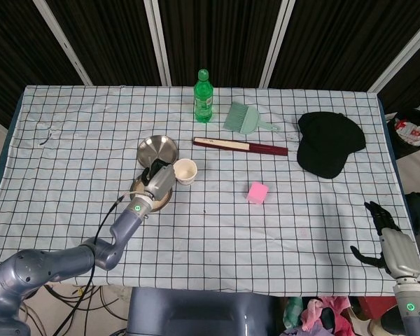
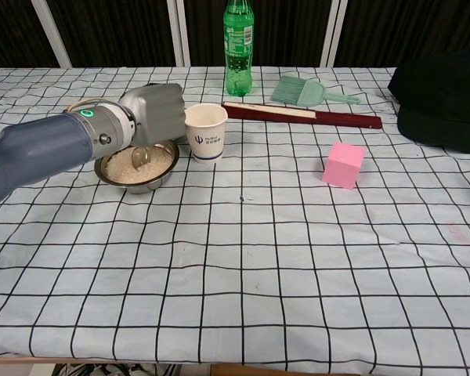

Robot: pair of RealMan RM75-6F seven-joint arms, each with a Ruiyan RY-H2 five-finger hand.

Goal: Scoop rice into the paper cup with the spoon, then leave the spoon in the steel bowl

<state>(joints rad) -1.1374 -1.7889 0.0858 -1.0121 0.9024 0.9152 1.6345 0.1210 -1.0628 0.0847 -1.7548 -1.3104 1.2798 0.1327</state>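
The robot's grey left hand (image 2: 155, 110) is closed around the handle of a shiny metal spoon (image 2: 142, 157), and the round end of the spoon sits in the white rice inside a steel bowl full of rice (image 2: 117, 168). The hand hangs right over this bowl, so from the head view the bowl (image 1: 164, 201) is mostly hidden under the hand (image 1: 159, 180). A white paper cup with a small blue mark (image 2: 204, 132) stands upright just beside the rice bowl, very near the hand. Behind them sits a second steel bowl with nothing in it (image 1: 157, 149). The robot's right hand (image 1: 390, 241) is far away at the front edge of the table, holding nothing, with its dark fingers spread apart. All of this is on a white tablecloth with black check lines (image 2: 243, 274). Farther back stands a green plastic bottle (image 2: 238, 47). Near it lie a light green hand brush (image 2: 305, 91) and a dark red folded fan (image 2: 301, 115). A pink cube (image 2: 344, 164) sits alone on the cloth, and a black cap (image 2: 443, 100) lies well apart at the far side.
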